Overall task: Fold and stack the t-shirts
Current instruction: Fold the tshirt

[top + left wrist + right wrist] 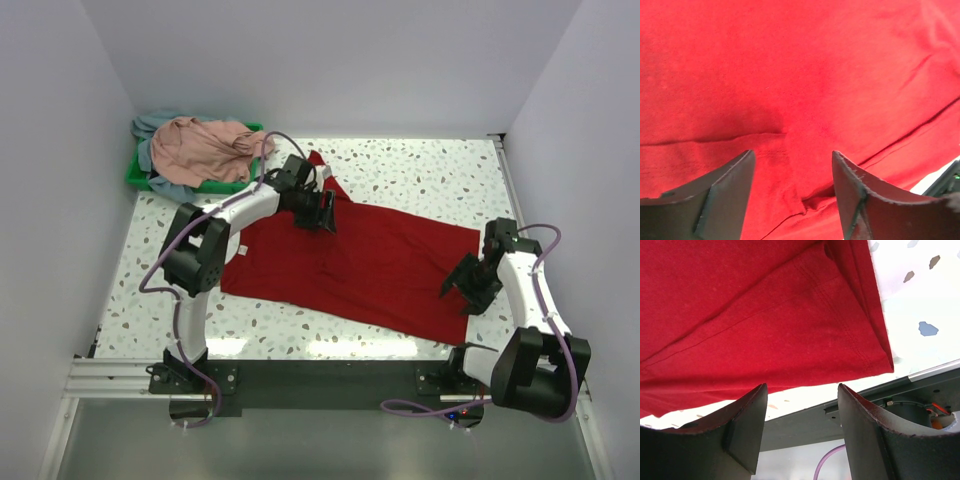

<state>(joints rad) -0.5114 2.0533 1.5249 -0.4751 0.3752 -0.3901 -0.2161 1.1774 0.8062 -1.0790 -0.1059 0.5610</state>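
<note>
Table (420,165): speckled white top, both arms reaching out over it.

Red shirt (390,265): lay spread roughly flat across the middle of the table. It ran from the left arm's reach to the right edge, with one point of cloth sticking out towards the far side. Not yet folded.

Tray (135,178): green, at the far left corner. The pink shirt (200,145) was heaped on top, with the grey-blue shirt (152,123) bunched under and around it. Both were unfolded and well apart from the red one.

Handling, judged: thin, light, limp knit. It would sag and drag when lifted and would hold no shape. Likely to cling to the table more than slide, and a single-point lift would bunch it. Best taken at doubled edges, meaning hem corners, shoulders or sleeve seams, with both arms lifting a matched pair so that the fold falls straight.

Left gripper (322,215): sat low over the far left part of the red shirt. Wrist view showed the fingers parted moderately, with only flat cloth and a shallow crease (740,136) visible beyond them. Nothing was held. Contact with the cloth could not be told.

Right gripper (458,295): was at the shirt's right end. The fingers were parted to about the same width, with nothing between them. The stitched hem corner (887,367) lay just ahead and to one side, untouched. This looked like the natural pick point.
</note>
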